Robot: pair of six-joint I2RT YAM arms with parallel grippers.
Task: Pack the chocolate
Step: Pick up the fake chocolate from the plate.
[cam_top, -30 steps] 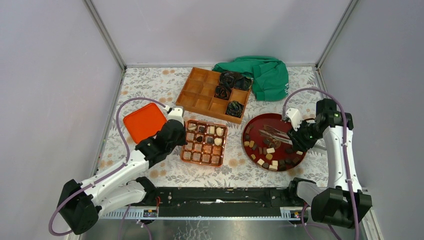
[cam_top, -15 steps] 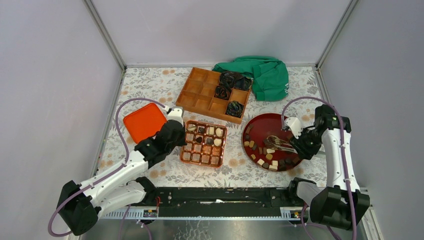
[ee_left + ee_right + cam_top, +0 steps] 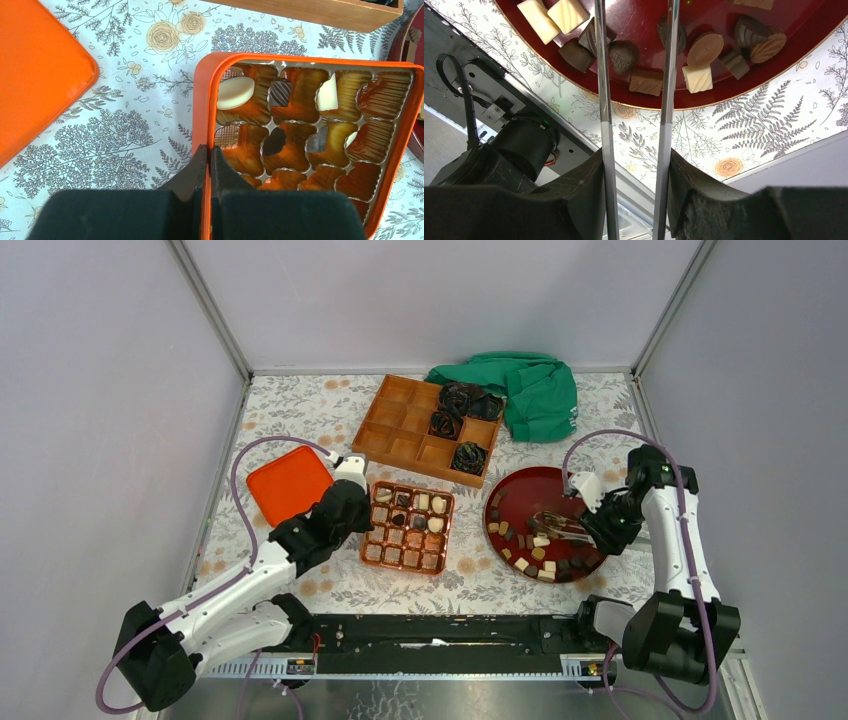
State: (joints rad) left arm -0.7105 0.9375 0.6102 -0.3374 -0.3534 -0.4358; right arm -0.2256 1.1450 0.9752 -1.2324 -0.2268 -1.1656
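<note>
Chocolate pieces (image 3: 540, 555), dark, tan and cream, lie on the near part of a dark red plate (image 3: 525, 485). My right gripper (image 3: 600, 515), part open, holds metal tongs (image 3: 555, 523) that reach over them. In the right wrist view the tongs (image 3: 600, 75) stand with their two arms apart, held between my right gripper's (image 3: 635, 155) pads, over dark chocolates and the plate (image 3: 639, 20). My left gripper (image 3: 206, 149) is shut on the left rim of the orange moulded tray (image 3: 300, 57), which holds a few chocolates (image 3: 235, 91). From above the left gripper (image 3: 352, 502) sits beside the tray (image 3: 366, 540).
An orange lid (image 3: 288, 483) lies left of the tray. A wooden compartment box (image 3: 400, 425) with black crinkled bundles (image 3: 462, 400) stands behind it, and a green cloth (image 3: 530, 390) lies at the back right. The plate sits near the right arm's base.
My right arm has drawn the tongs down toward the near side of the plate, over the chocolates, and the tongs' arms have spread slightly. The left arm has not moved.
</note>
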